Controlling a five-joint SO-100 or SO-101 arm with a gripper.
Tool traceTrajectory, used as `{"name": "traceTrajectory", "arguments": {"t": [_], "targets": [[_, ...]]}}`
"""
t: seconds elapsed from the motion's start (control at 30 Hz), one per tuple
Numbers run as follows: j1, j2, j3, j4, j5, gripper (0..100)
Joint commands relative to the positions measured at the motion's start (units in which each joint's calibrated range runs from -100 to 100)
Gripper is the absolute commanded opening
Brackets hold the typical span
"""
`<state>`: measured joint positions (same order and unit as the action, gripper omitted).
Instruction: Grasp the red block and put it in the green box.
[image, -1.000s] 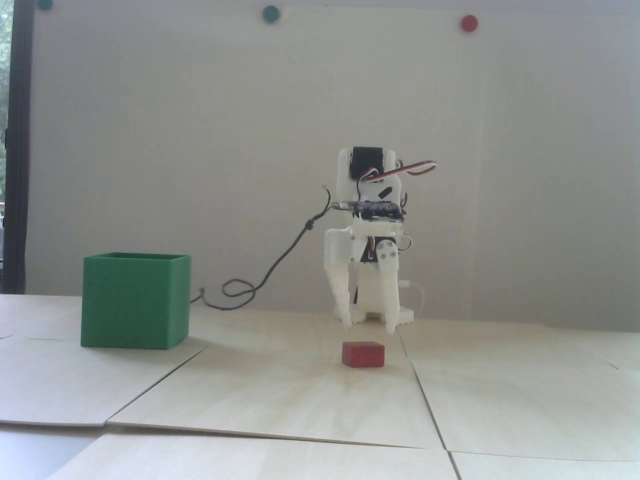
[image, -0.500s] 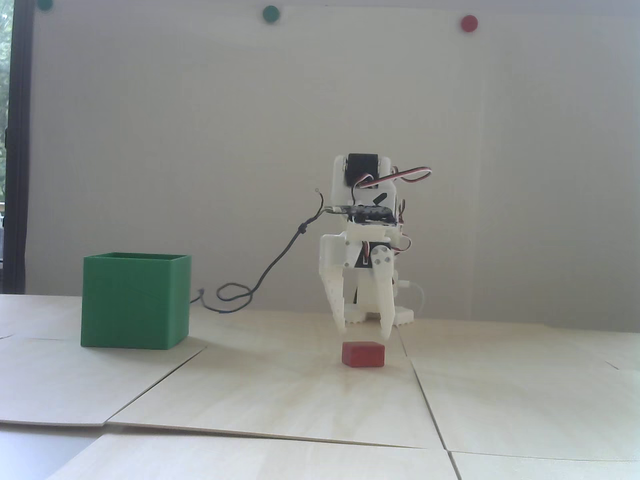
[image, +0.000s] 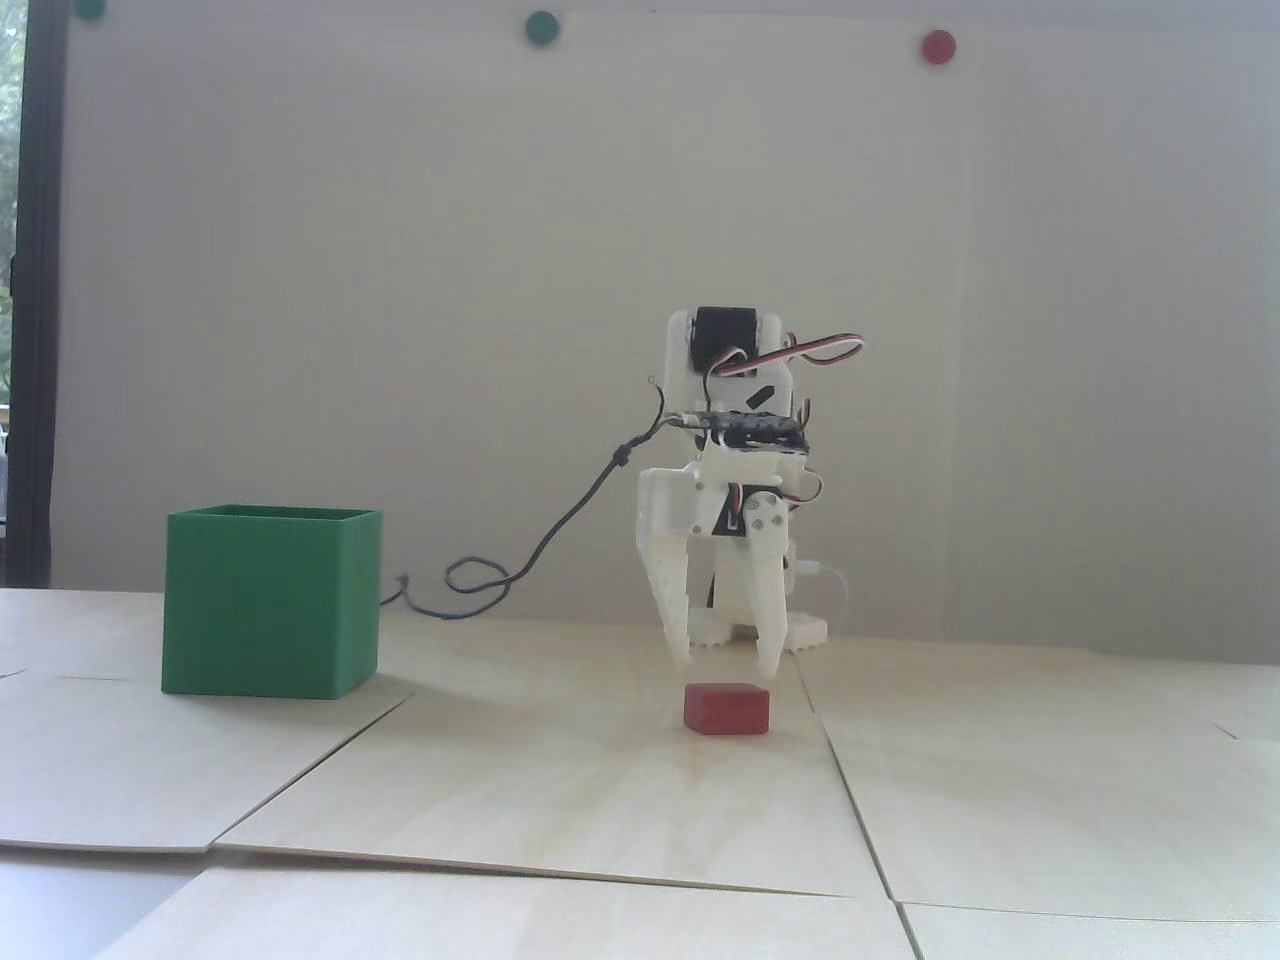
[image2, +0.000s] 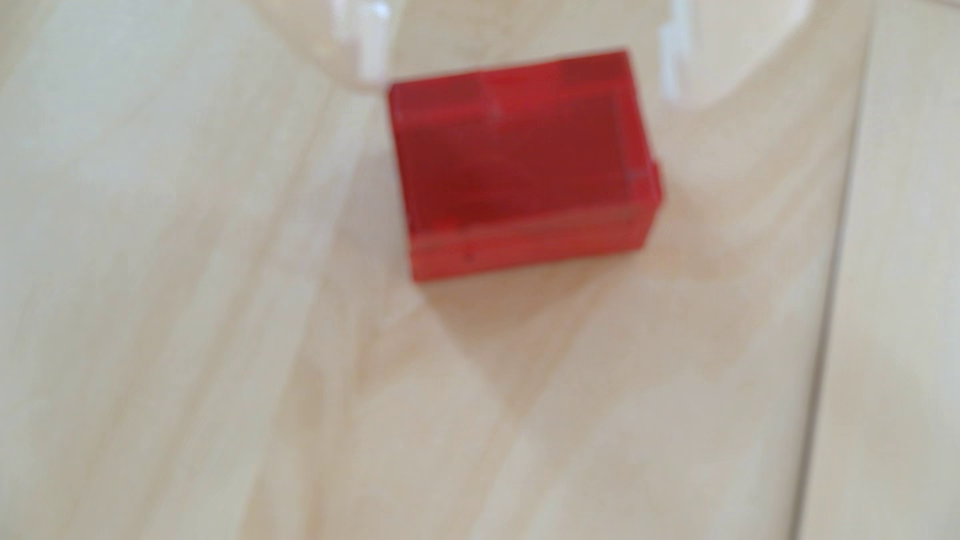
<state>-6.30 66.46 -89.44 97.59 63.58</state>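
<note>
Red block (image: 727, 708): small flat rectangular piece, lying on the pale wooden counter (image: 560, 790) at lower centre of the fixed view; in the wrist view (image2: 519, 166) it fills the upper centre, blurred.

Gripper (image: 724, 666): white, pointing down, jaws spread about as wide as the block, tips just above its top corners and apart from it; nothing held. Blurred white fingertips (image2: 375, 52) show at the top edge of the wrist view, either side of the block.

Green box (image: 270, 605): open-topped, standing upright at left of the fixed view, well apart from the block.

Black cable (image: 560, 520): runs from the arm down to the counter behind the box.
</note>
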Motion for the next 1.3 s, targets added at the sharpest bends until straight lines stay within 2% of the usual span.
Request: {"name": "traceTrajectory", "arguments": {"t": [0.0, 0.97, 1.1, 1.27], "targets": [[0.23, -1.83, -4.89, 1.82, 0.45, 19], [2.49, -1.75, -6.93, 1.82, 0.45, 19], [2.89, -1.83, -6.93, 1.82, 3.73, 19], [3.21, -1.52, -6.93, 1.57, 3.84, 19]]}}
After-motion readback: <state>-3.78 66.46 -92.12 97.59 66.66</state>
